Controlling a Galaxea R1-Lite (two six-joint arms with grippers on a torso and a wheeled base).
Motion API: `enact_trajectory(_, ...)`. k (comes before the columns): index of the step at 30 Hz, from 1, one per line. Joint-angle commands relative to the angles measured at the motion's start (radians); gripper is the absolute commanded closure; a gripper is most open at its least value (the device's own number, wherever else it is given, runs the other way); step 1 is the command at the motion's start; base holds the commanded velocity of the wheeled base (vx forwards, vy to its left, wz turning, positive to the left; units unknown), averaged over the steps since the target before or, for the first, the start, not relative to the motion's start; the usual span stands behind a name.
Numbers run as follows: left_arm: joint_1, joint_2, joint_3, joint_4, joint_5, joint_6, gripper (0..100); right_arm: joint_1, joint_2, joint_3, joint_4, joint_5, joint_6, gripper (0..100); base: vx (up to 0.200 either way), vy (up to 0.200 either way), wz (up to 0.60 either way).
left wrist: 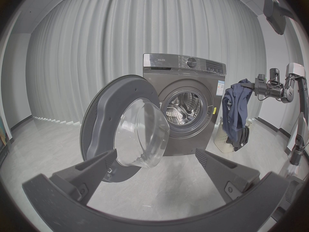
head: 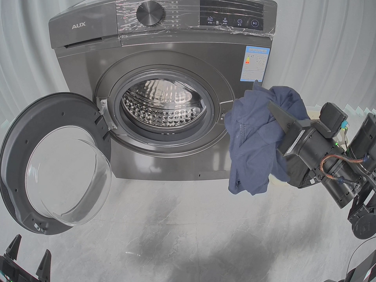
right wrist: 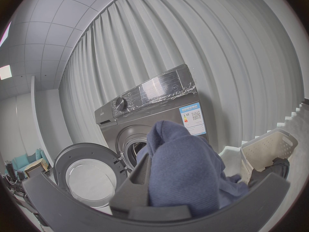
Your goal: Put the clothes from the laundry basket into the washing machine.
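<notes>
The grey washing machine (head: 164, 79) stands with its round door (head: 55, 165) swung open to the left, and the steel drum (head: 162, 102) is bare inside. My right gripper (head: 276, 118) is shut on a blue garment (head: 254, 145) that hangs in the air just right of the drum opening. In the right wrist view the blue garment (right wrist: 183, 171) drapes over the fingers. A white laundry basket (right wrist: 267, 149) sits on the floor right of the machine with a dark garment (right wrist: 276, 166) in it. My left gripper (left wrist: 154, 152) is open and holds nothing, low at the front left.
The open door (left wrist: 125, 126) juts out into the floor space left of the drum opening. Pale curtains run behind the machine. Grey tiled floor (head: 188, 224) stretches in front of it. The basket (left wrist: 223, 139) stands close against the machine's right side.
</notes>
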Motion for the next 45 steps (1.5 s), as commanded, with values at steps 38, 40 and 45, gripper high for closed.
enact_trajectory(38,0.001,-0.018,0.016,0.000,0.000,0.000,0,-0.025,0.056,-0.006,0.018,-0.050,0.033,100,0.000,0.032,0.00)
enact_trajectory(40,0.001,-0.018,0.016,0.000,0.002,0.000,0,-0.025,0.056,-0.005,0.018,-0.050,0.033,100,0.000,0.000,0.00)
enact_trajectory(45,0.001,-0.018,0.016,0.000,0.000,-0.001,0,-0.025,0.056,-0.003,0.018,-0.050,0.033,100,0.000,0.000,0.00)
